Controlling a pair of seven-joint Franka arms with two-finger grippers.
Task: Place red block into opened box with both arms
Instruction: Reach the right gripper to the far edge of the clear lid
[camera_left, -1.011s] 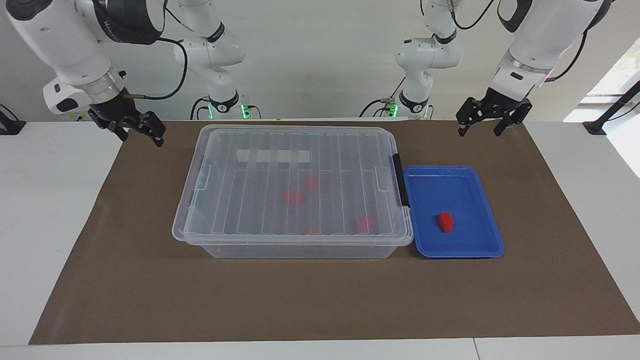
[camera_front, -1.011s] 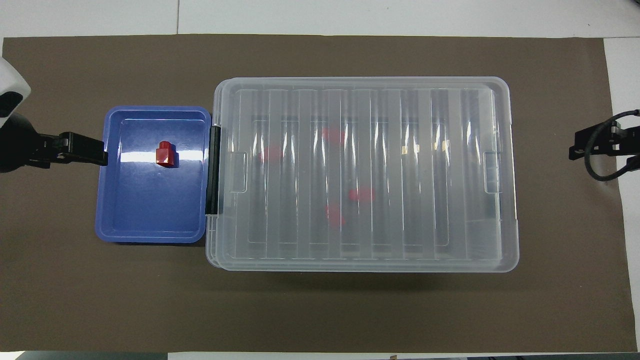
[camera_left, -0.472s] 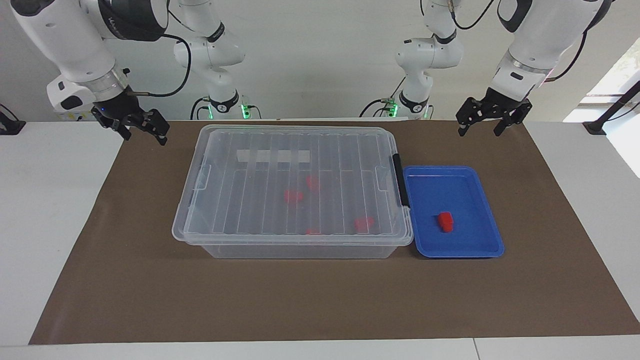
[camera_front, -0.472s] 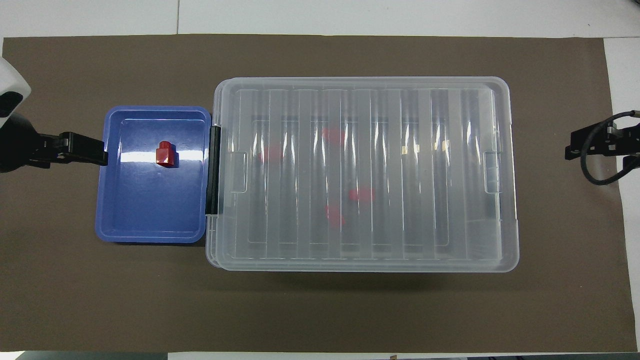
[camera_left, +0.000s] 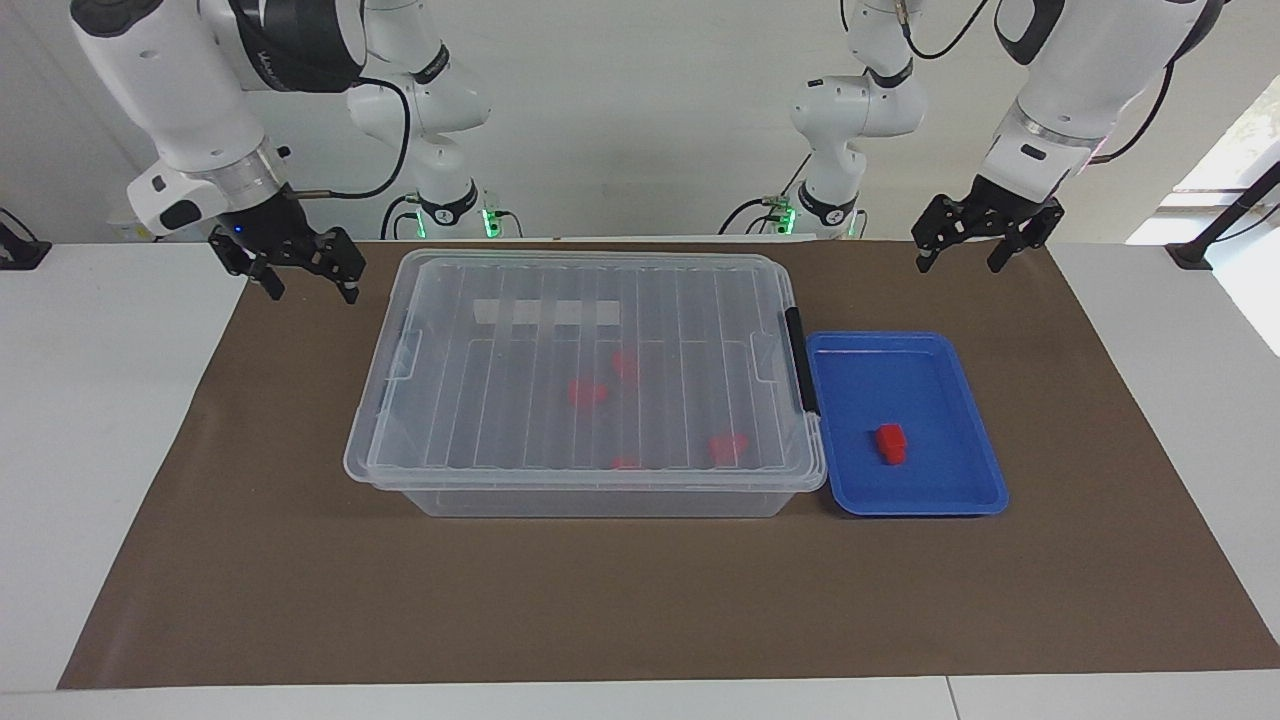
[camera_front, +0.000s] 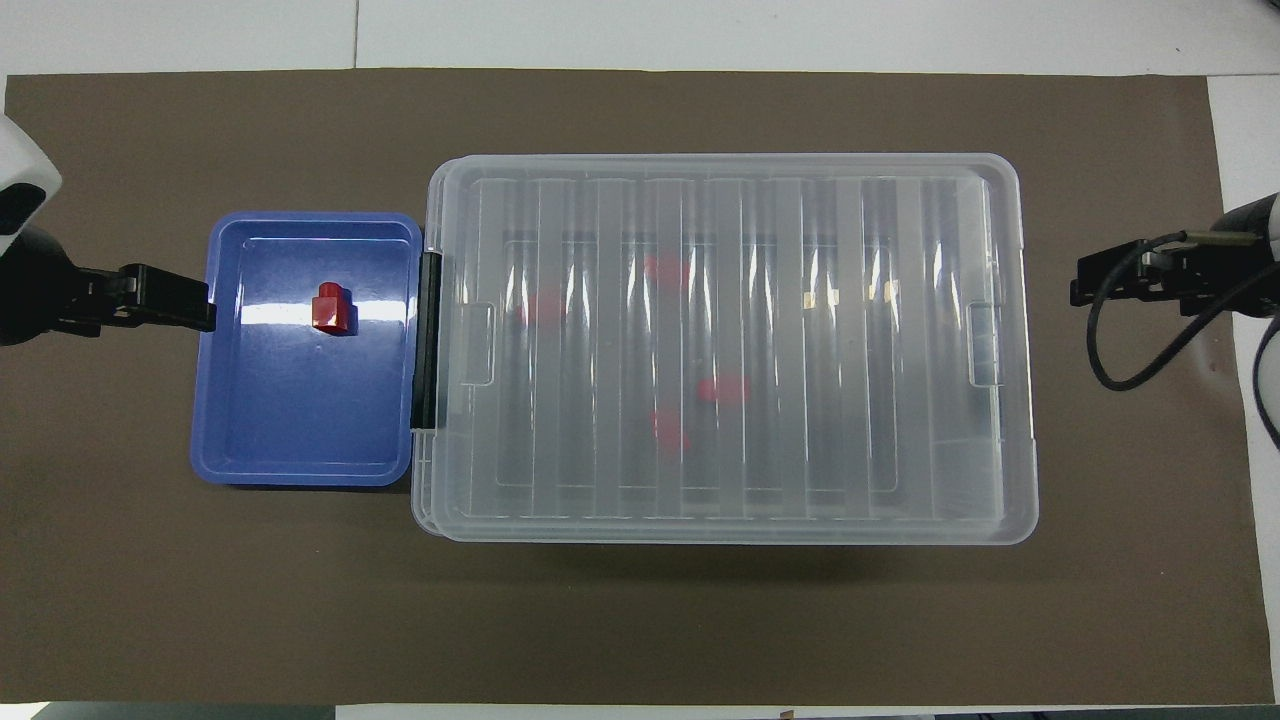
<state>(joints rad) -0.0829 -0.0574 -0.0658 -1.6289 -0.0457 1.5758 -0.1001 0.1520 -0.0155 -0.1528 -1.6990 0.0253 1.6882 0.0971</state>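
The small red block (camera_left: 891, 443) (camera_front: 331, 307) lies in a shallow blue tray (camera_left: 940, 495) (camera_front: 300, 440). The tray sits beside the box (camera_left: 480, 400) (camera_front: 800, 480), at the left arm's end of it. That box is a large clear bin with its ribbed lid lying flat on top and a black clip latch (camera_left: 797, 360) (camera_front: 428, 340) on the tray side. My left gripper (camera_left: 960, 262) (camera_front: 195, 303) hangs open and empty over the brown mat, beside the tray's outer end. My right gripper (camera_left: 312, 285) (camera_front: 1085, 290) hangs open and empty over the mat, off the box's other end.
Several red pieces (camera_left: 587, 391) (camera_front: 722, 388) show blurred through the box's lid. A brown mat (camera_left: 640, 600) covers most of the white table. Two thinner white arms with green lights (camera_left: 440, 120) (camera_left: 840, 120) stand at the robots' edge.
My right gripper has moved in toward the box's end. The left gripper, the block, the tray and the box have stayed where they were.
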